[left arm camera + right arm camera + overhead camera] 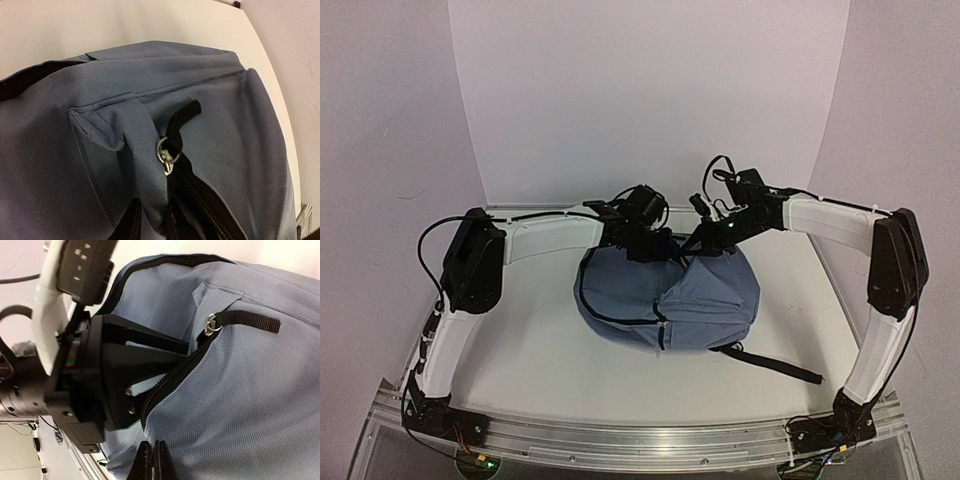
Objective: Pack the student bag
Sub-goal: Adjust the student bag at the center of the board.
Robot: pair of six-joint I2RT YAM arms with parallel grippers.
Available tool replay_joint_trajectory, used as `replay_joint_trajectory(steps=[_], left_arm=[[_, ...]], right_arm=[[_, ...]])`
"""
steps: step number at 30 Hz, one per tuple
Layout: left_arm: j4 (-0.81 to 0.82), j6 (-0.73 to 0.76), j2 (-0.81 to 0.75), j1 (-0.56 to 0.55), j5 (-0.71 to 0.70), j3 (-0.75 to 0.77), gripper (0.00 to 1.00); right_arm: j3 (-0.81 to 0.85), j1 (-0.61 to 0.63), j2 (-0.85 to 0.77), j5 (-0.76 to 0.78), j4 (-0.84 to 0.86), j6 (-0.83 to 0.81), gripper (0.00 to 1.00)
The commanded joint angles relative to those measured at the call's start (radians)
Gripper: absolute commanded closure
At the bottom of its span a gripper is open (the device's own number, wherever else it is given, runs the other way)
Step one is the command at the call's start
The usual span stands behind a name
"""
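- Overhead, your student bag [670,295] sits mid-table, nearer the far edge.
- Both wrist views show the left gripper [151,226] pinching bag fabric beside the zipper pull [165,154].
- Right wrist view: right gripper [152,462] fully closed.

- Our top external view looks down from high at six o'clock, facing twelve across the table [520,370]; we see the student bag [710,295] mid-frame, well off.
- Our left wrist view hangs very close above the bag's zipper pull [166,156].
- Our right wrist view, equally close, shares that pull, at two o'clock in frame.
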Motion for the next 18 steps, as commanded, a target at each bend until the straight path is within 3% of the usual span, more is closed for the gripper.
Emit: replay_joint_trajectory(steps=[1, 5, 14, 18], left_arm=[[-0.121, 0.078, -0.119, 0.014, 0.105, 0.042, 0.89], [-0.152, 0.095, -0.146, 0.043, 0.233, 0.098, 1.0], [-0.057, 0.077, -0.161, 0.118, 0.465, 0.075, 1.0], [-0.05, 0.082, -0.149, 0.136, 0.499, 0.096, 1.0]], right_arm=[[-0.02, 0.015, -0.058, -0.002, 0.05, -0.043, 1.0], [-0.028, 0.016, -0.043, -0.009, 0.05, -0.043, 1.0], [-0.001, 0.092, 0.014, -0.014, 0.052, -0.033, 1.0], [0.012, 0.124, 0.047, -0.024, 0.051, -0.024, 0.97]])
